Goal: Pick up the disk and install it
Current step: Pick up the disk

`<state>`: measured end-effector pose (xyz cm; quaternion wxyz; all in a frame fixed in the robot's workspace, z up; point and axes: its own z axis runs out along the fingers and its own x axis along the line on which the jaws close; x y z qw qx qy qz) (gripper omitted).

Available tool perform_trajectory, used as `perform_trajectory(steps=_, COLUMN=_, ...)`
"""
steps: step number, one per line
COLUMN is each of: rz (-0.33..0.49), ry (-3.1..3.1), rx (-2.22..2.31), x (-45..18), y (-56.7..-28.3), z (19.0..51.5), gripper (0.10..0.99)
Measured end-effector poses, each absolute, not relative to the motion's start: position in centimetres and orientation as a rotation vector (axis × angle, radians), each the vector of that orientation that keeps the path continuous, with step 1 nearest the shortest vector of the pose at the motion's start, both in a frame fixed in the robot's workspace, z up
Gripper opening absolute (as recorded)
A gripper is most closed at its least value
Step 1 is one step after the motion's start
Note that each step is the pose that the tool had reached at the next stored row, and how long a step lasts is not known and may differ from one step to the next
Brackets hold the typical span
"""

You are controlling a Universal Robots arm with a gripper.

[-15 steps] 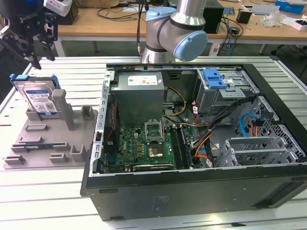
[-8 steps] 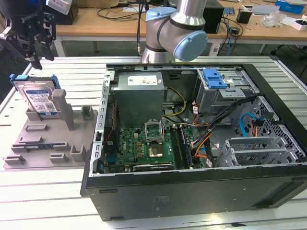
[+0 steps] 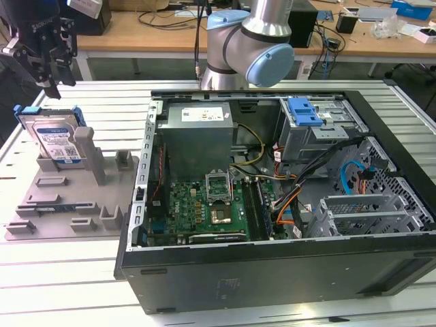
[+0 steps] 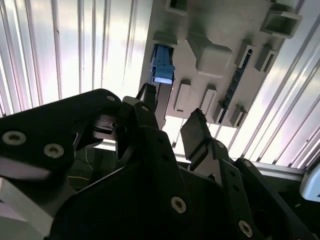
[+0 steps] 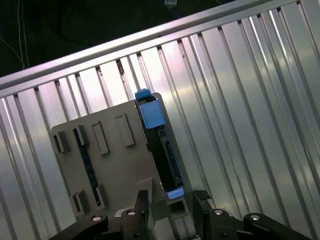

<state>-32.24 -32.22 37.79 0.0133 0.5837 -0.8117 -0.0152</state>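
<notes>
The disk [image 3: 58, 141], a silver drive with a white-and-blue label in a blue bracket, stands on edge in a slot of the grey holder plate [image 3: 68, 204] at the exterior view's left. My gripper [image 3: 60, 82] hangs open just above its top edge, not touching it. In the first wrist view the disk [image 5: 160, 145] appears edge-on, running down toward the gap of the gripper [image 5: 171, 200]. In the second wrist view the blue end of the disk [image 4: 162, 65] lies just beyond the gripper [image 4: 170, 115], whose two dark fingers stand apart with nothing between them.
An open computer case [image 3: 272, 204] lies on the slatted metal table [image 3: 61, 272] at the exterior view's right of the holder plate. It holds a grey power-supply box [image 3: 197, 136], a motherboard and a blue caddy [image 3: 303, 111] at the drive bay. The arm's base [image 3: 245, 41] stands behind the case.
</notes>
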Motion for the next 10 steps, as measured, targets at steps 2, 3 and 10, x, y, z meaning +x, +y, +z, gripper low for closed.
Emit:
perform_trajectory(steps=2, rz=-0.047, ry=-2.528, rx=1.819, x=-32.24, y=-32.21, z=37.79, gripper=0.482)
perform_trajectory(steps=3, rz=-0.047, ry=-2.528, rx=1.819, x=-32.24, y=-32.21, z=37.79, gripper=0.482)
perform_trajectory(steps=10, rz=-0.041, ry=-2.406, rx=1.973, x=-32.24, y=-32.12, z=37.78, gripper=0.482)
